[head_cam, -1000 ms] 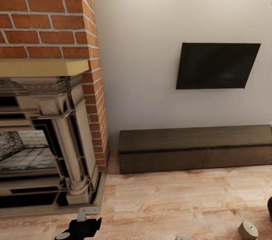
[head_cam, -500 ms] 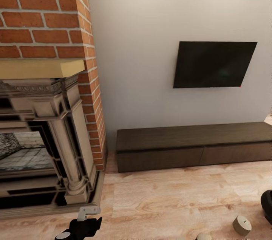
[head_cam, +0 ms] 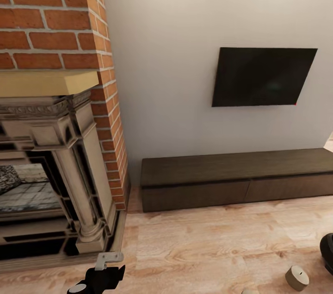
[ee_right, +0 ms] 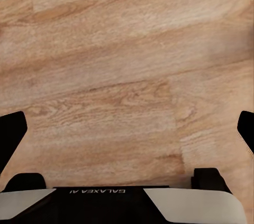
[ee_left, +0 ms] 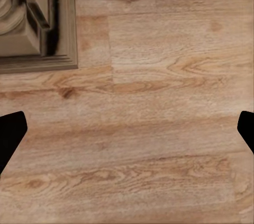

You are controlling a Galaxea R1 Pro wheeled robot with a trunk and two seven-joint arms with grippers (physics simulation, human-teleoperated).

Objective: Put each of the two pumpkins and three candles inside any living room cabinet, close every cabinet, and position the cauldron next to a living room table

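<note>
Left hand (ee_left: 127, 129): fingers spread wide, empty, over floor (ee_left: 159, 102). Right hand (ee_right: 127, 129): likewise open. Cabinet (head_cam: 236, 178), shut, at 3 o'clock; cauldron (head_cam: 327, 250) at 4.

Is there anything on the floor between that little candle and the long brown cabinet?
Nothing visible. The candle sits on the wooden floor near the cauldron, and only bare boards lie between it and the cabinet by the wall. The cabinet's fronts look closed, so one must open first.
</note>
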